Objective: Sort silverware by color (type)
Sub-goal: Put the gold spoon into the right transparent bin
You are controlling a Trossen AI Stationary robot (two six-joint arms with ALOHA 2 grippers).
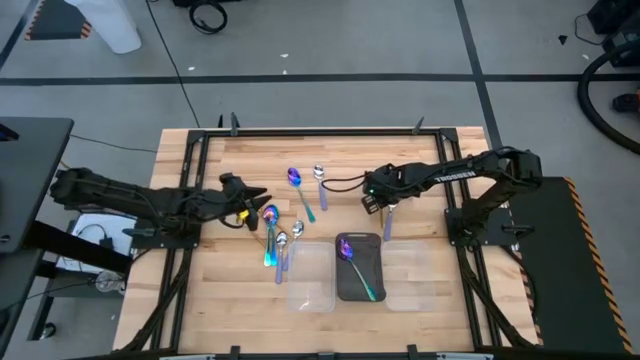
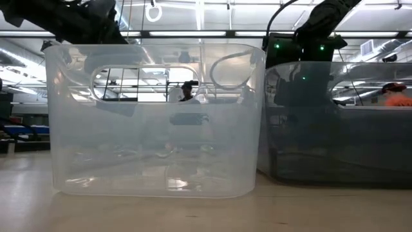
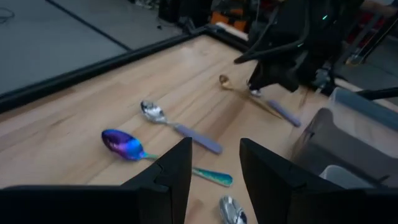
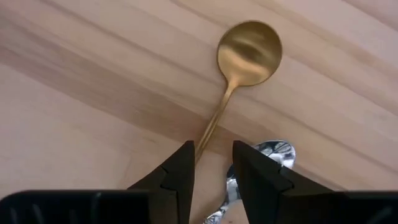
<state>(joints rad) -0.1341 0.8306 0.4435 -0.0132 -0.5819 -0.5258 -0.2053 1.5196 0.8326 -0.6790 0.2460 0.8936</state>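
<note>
Silverware (image 1: 282, 240) is barely sorted yet, by my reckoning: one iridescent spoon (image 1: 352, 262) lies in the dark tray (image 1: 372, 250), and everything else I can see is loose on the table (image 1: 230, 290). The clear tray (image 1: 310, 285) on one side of the dark tray and the second clear tray (image 1: 412, 280) on the other look to hold nothing.

I count four iridescent spoons: the one in the tray and three on the wood. There are four silver ones, three in the middle of the table and one silver spoon (image 4: 273, 152) beside a gold one. I find more than one gold spoon (image 4: 249, 46). That makes at least ten, with at least nine left to place.

The right gripper (image 4: 212, 165) is down at a gold spoon's handle end, its fingers a little apart with the thin handle in the gap, not clamped. The left gripper (image 3: 214, 171) hangs near the middle cluster, fingers apart and holding nothing.
</note>
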